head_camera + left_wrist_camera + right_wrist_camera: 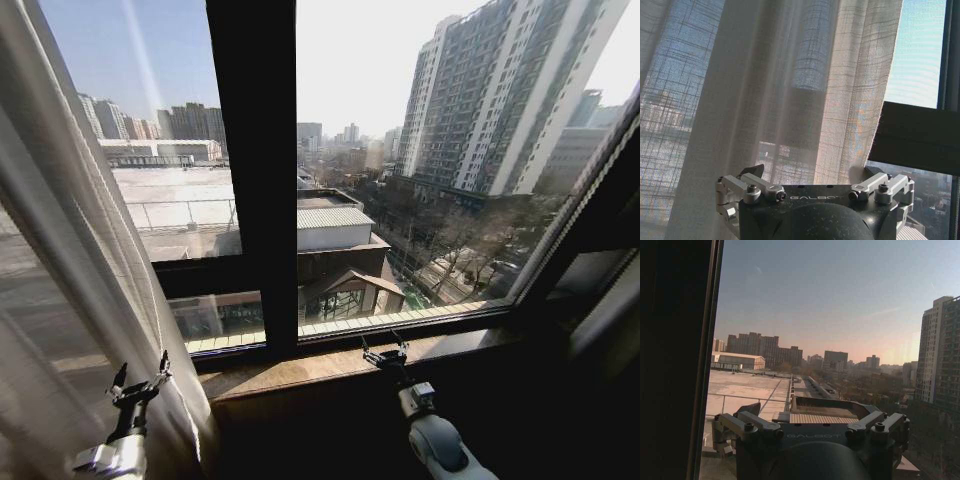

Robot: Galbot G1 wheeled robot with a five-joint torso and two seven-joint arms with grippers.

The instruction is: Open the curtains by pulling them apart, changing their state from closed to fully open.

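Note:
A sheer white pleated curtain [60, 250] hangs bunched at the left side of the window, leaving the middle and right panes bare. My left gripper [141, 375] is low at the left, right in front of that curtain's lower folds, with its fingers spread open. In the left wrist view the curtain [790, 100] hangs just beyond the left gripper [815, 192], and the fabric's free edge runs down beside the dark frame bar [920, 135]. Near the window sill, my right gripper [383, 350] is open, facing bare glass, and holds nothing [812, 427].
A thick black window post [255, 150] stands between the two panes. The sill [330, 370] runs below the glass, close under the right gripper. Dark frame [670, 360] stands beside the right gripper. City buildings lie outside.

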